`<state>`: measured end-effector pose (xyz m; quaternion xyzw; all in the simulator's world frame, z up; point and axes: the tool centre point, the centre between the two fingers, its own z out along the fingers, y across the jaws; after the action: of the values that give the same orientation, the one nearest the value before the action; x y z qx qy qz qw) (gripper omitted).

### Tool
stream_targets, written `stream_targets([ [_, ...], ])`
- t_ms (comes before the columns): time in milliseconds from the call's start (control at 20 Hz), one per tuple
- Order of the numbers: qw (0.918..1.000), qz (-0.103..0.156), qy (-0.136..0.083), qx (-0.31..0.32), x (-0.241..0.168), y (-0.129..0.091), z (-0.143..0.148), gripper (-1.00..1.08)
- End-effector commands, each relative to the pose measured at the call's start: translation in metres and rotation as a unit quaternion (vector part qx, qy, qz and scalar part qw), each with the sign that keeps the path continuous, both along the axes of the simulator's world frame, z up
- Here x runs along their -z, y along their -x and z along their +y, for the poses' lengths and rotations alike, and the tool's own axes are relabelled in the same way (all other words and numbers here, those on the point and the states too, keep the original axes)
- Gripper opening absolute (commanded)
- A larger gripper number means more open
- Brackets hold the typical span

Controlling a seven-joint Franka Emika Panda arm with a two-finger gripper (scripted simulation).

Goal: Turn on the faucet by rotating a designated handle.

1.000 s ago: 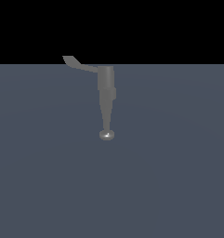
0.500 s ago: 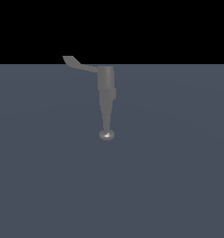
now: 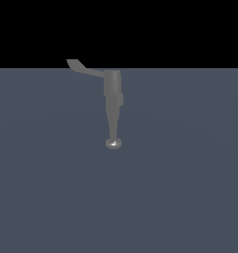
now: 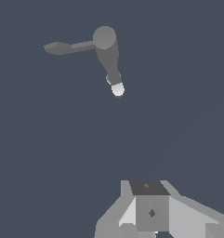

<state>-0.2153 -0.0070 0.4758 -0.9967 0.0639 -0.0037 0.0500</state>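
Note:
The faucet (image 3: 113, 99) is a dull grey cylinder that tapers to a thin neck ending in a small shiny knob (image 3: 113, 143). The handle (image 3: 83, 68), a thin curved lever with a flared flat tip, branches off the top of the body toward the exterior view's left. In the wrist view the faucet (image 4: 108, 53) is seen from above, with the handle (image 4: 67, 47) sticking out sideways. My gripper (image 4: 148, 187) shows only in the wrist view. It is well apart from the faucet, its fingers look pressed together, and it holds nothing.
A flat blue-grey floor (image 3: 179, 188) lies all around the faucet. A black background fills the space above the floor's far edge.

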Motion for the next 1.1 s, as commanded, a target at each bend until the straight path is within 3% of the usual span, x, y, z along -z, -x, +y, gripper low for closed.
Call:
stream_targets([
  [0,0.9998,0.004,-0.005,0.020,0.002,-0.010,0.002,-1.00],
  [550,0.9898,0.027,-0.024,0.138,0.020,-0.066,0.019,-1.00],
  [1050,0.9667,0.050,-0.027,0.250,0.045,-0.117,0.038,-1.00],
])
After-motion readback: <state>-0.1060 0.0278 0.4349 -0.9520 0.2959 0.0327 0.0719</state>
